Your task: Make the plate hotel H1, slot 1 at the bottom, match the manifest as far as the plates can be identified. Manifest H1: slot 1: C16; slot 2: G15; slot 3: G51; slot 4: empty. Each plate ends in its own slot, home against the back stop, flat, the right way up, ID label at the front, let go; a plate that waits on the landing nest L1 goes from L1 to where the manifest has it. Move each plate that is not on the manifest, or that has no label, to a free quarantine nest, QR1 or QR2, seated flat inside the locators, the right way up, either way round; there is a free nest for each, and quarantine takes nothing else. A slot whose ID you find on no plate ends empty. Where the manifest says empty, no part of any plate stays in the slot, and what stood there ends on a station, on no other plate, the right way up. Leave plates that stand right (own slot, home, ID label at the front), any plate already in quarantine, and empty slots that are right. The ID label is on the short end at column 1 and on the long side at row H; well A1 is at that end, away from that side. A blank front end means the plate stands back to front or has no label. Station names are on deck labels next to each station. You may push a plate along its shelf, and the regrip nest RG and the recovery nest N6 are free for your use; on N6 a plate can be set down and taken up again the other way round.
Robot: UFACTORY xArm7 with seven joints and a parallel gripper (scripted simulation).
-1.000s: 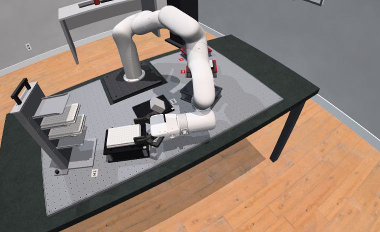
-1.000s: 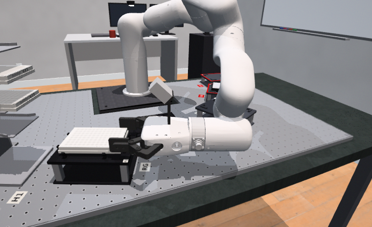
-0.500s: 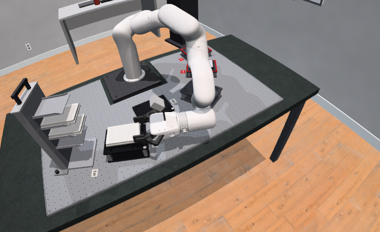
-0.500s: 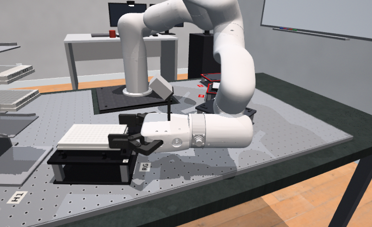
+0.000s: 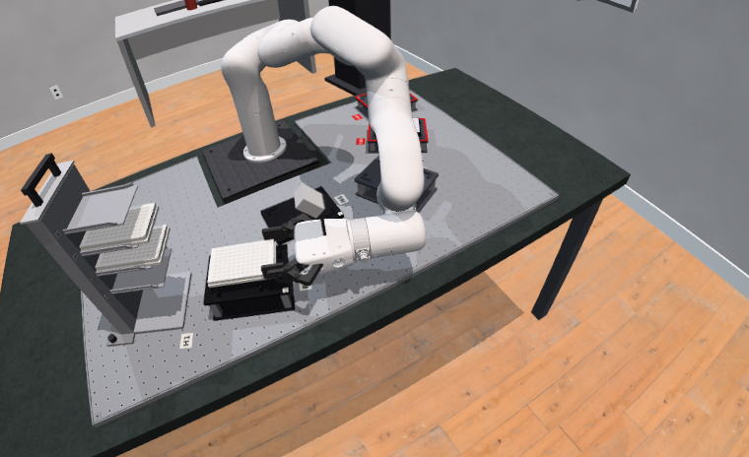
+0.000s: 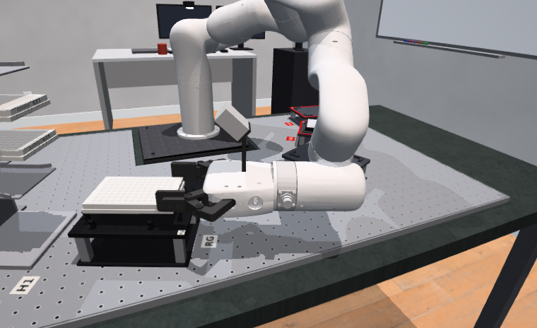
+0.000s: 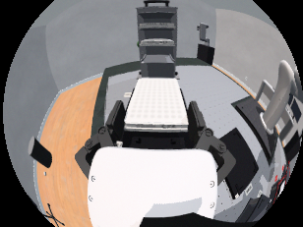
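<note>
A white well plate (image 5: 239, 262) lies level over the black regrip nest RG (image 5: 249, 297), a little above it in the exterior view (image 6: 134, 194). My gripper (image 5: 273, 251) reaches in sideways and is shut on the plate's near short end, one finger on each long side (image 7: 155, 118). The plate hotel H1 (image 5: 90, 238) stands at the left with two well plates (image 5: 130, 240) on its middle shelves; the top and bottom shelves look bare. I cannot read any ID labels. The hotel also shows ahead in the wrist view (image 7: 156, 33).
Two red-rimmed quarantine nests (image 5: 394, 121) stand at the far side; one holds a plate. Another black nest sits behind the arm, and a flat black nest (image 5: 295, 213) beside RG. A tilted grey box on a post (image 6: 232, 124) is mounted on my gripper.
</note>
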